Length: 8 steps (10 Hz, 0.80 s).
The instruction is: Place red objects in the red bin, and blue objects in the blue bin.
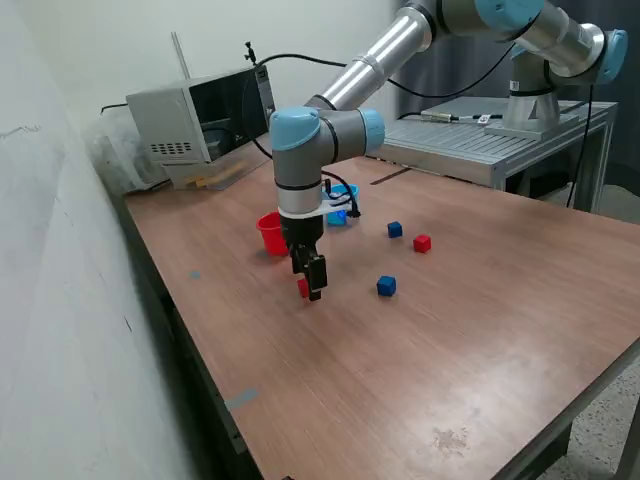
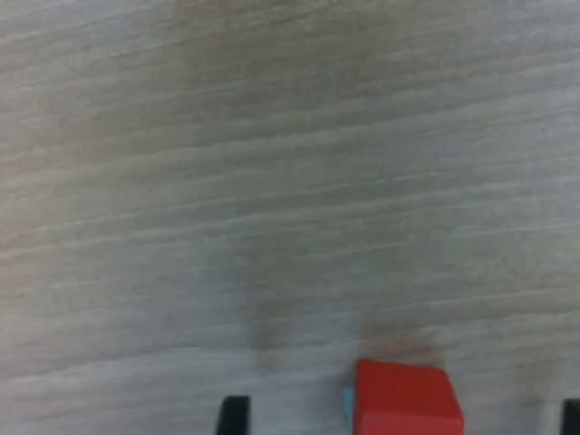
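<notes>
**Sorting has barely begun: all four cubes look to be out on the counter**

Looking at the exterior view, you can see the fingers (image 1: 312,280) hanging low over the counter (image 1: 450,350), right by a red cube (image 1: 303,287). In the wrist view the same red cube (image 2: 405,397) sits between the two dark finger tips, which stand wide apart with room on each side. So the fingers are spread and hold nothing yet.

The red bin (image 1: 269,233) stands just behind the arm, near this cube. The blue bin (image 1: 340,216) is mostly hidden by the arm, so you cannot tell if anything is inside either cup.

You still have a second red cube (image 1: 422,243) and two blue ones, the near blue cube (image 1: 386,286) and the far blue cube (image 1: 395,230), lying apart on the exterior view's right. I would say all of the job is still ahead.

A microwave (image 1: 195,120) sits far back, out of the way. Nothing blocks the short path to the red bin, though the arm's own cable (image 1: 345,200) hangs close to the cups.
</notes>
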Each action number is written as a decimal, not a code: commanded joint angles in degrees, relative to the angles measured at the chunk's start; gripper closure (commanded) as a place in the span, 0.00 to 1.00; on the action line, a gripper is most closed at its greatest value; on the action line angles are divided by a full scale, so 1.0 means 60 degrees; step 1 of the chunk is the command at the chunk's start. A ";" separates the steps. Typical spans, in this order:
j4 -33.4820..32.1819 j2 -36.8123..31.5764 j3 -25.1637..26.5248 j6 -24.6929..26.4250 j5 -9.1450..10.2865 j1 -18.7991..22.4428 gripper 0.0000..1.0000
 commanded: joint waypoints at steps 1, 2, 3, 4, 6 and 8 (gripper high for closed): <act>-0.0024 -0.0015 -0.0013 -0.0096 -0.0001 -0.0005 1.00; 0.0004 -0.0029 0.0002 -0.0082 -0.0001 -0.0005 1.00; 0.0019 -0.0102 -0.0012 -0.0024 -0.0001 -0.0034 1.00; 0.0019 -0.0131 -0.0013 -0.0023 -0.0016 -0.0063 1.00; 0.0048 -0.0132 0.0061 -0.0023 -0.0016 -0.0049 1.00; 0.0048 -0.0989 0.0293 -0.0067 -0.0001 -0.0034 1.00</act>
